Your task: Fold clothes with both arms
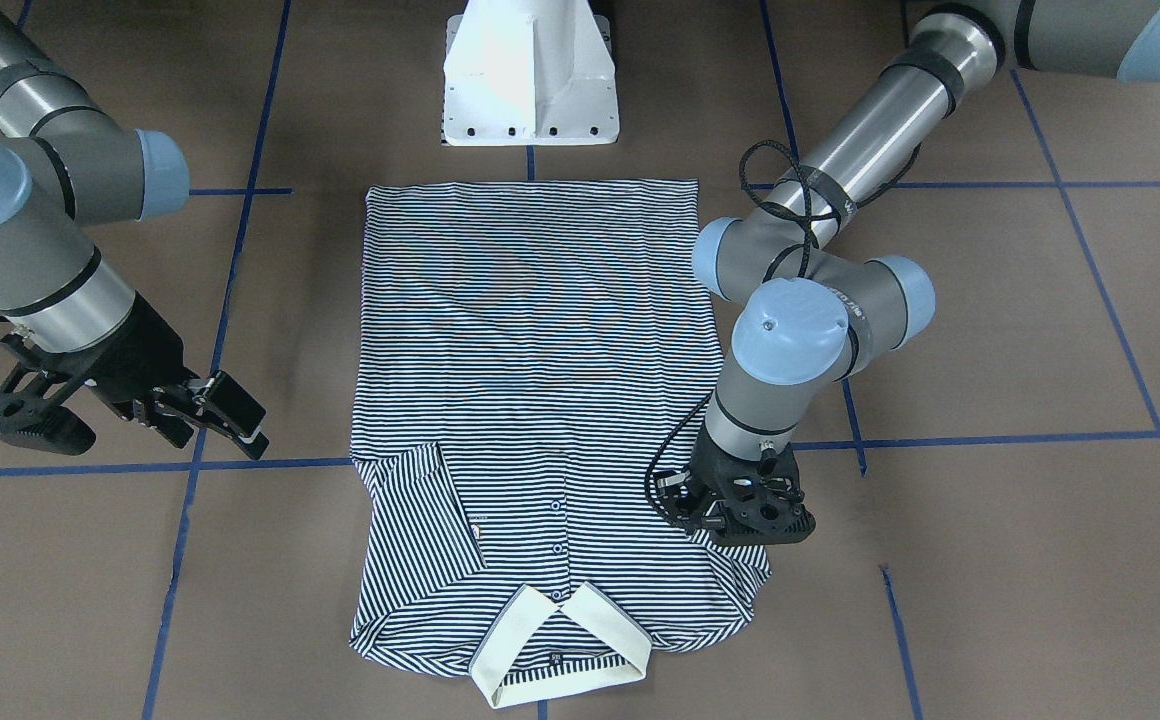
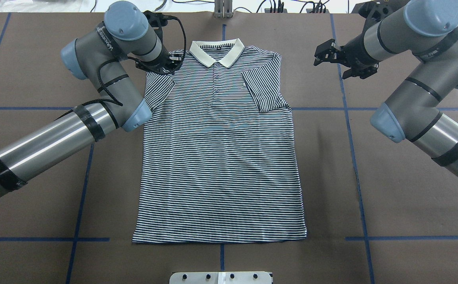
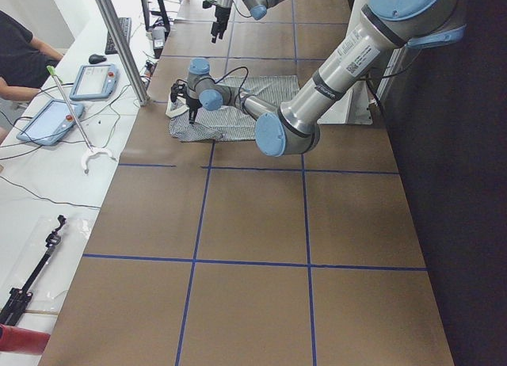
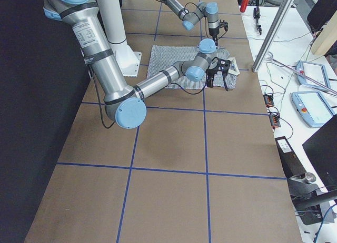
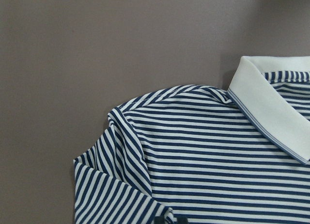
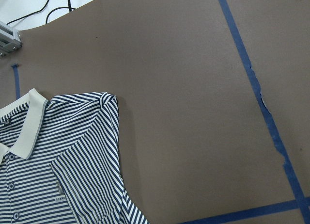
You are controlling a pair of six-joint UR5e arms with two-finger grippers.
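Nearest robot: hem (image 2: 219, 238) of polo shirt (image 2: 219, 165), straight, just short of white pedestal (image 2: 221, 277). Shirt lies flat, front up, mid-bench (image 2: 371, 197), collar (image 2: 217, 53) at far end.

R sleeve (image 2: 264, 90) folded in over chest, beside placket (image 2: 215, 81). L sleeve (image 2: 158, 88) looks part-tucked, w/ creases.

Far end: L tool (image 1: 740, 510) low over L shoulder/sleeve. Contact can't tell; jaws slightly open, and wrist cam shows cloth and bare bench. R tool (image 2: 329, 59) spread wide, empty, over bare bench just beside R shoulder.

Handling (est.): thin knit, light, limp. Will sag + wrinkle when lifted; collar stiffer. Best pinch pts prob. shoulder seams or hem corners, both arms together, cloth kept taut. Pinch must catch both layers.
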